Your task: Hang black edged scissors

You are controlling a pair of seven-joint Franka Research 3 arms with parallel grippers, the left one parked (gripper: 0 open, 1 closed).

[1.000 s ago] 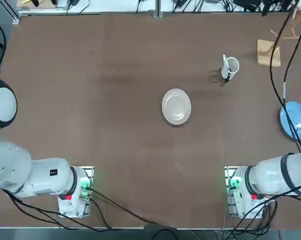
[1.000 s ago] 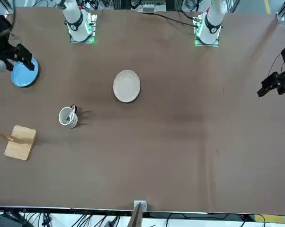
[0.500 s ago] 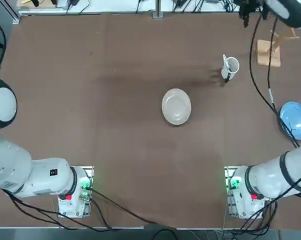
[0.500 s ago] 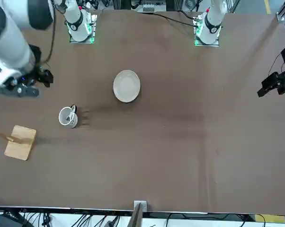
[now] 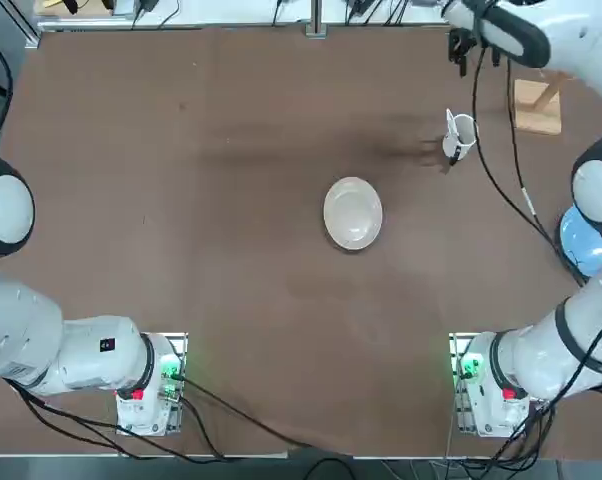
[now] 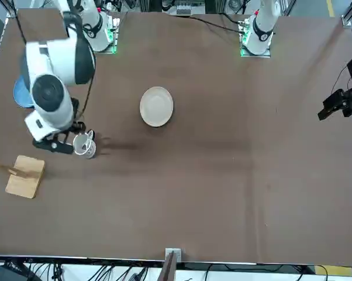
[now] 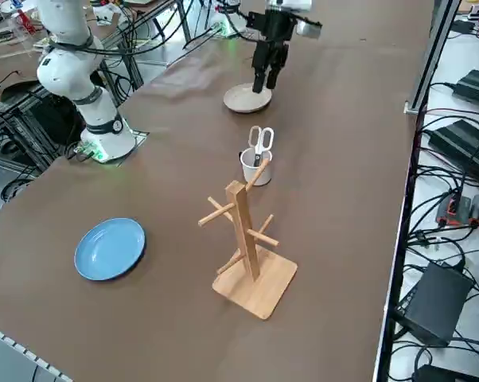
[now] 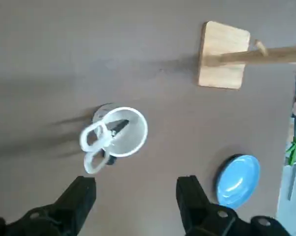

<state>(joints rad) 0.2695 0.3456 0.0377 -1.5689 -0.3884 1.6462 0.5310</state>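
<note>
Scissors, small, white-handled with dark blades (image 8: 100, 142), standing blades-down in white ceramic mug (image 8: 130, 132), loops poking over rim. Right gripper (image 8: 135, 196) above mug, jaws spread wide, holding nothing. Probably light, stiff, smooth; best pinched across loops. Wooden peg rack (image 7: 244, 239) just beside mug on brown tabletop (image 5: 231, 250).

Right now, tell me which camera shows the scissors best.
The right wrist view: the black edged scissors show both white handle loops, blades down in the mug. The right side view shows the loops smaller; top and front views show only a sliver.
</note>
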